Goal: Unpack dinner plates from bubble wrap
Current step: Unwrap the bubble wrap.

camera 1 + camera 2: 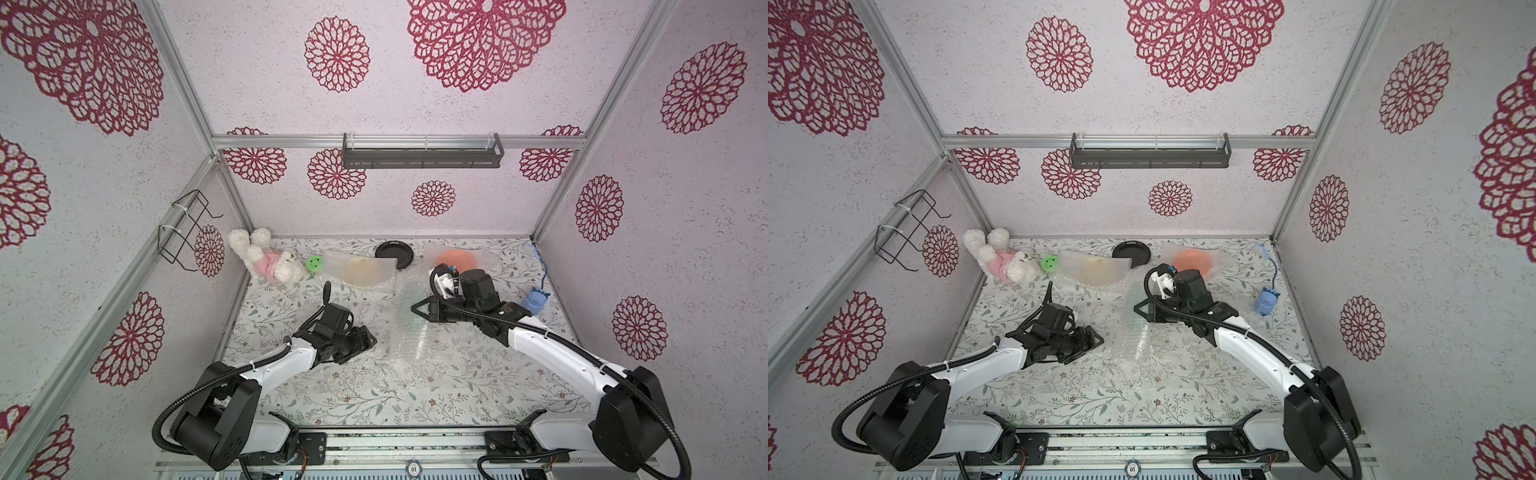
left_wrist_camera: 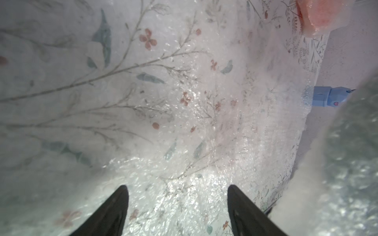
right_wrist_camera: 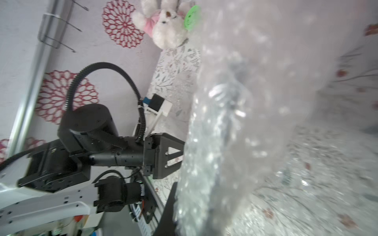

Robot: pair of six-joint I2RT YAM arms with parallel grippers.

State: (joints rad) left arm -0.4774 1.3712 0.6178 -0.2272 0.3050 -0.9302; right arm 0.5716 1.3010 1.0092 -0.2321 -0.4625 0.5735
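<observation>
Two black-and-white robot arms reach up from the lower edge of both top views over a flower-printed desk point(image 1: 457, 395) inside a cell with red-patterned walls. At the centre of the frame lies the bubble wrap point(image 1: 409, 353), a crumpled clear sheet whose upper part rises off the desk. A dim greenish shape, seemingly the blue-green plate point(image 1: 409, 301), shows through that raised part. The right tool point(image 1: 415, 309) comes in from the right, and its fingers are pinched narrow on the raised wrap. The left tool point(image 1: 371, 340) sits low at the sheet's left edge, and the left wrist view shows its two dark fingers spread wide over the wrap, holding nothing. Along the upper edge of the desk, the cream plate point(image 1: 359, 270) lies left of centre under its own clear sheet. The orange plate point(image 1: 457, 258), right of centre, is likewise covered. The black plate point(image 1: 390, 250) sits between them, mostly bare, with one corner of wrap over its lower left rim. A white plush toy point(image 1: 266, 259) in pink lies at the upper left corner of the desk, a small green smiley disc point(image 1: 314, 262) just beside it. A small blue toy point(image 1: 536, 300) stands near the right wall.
</observation>
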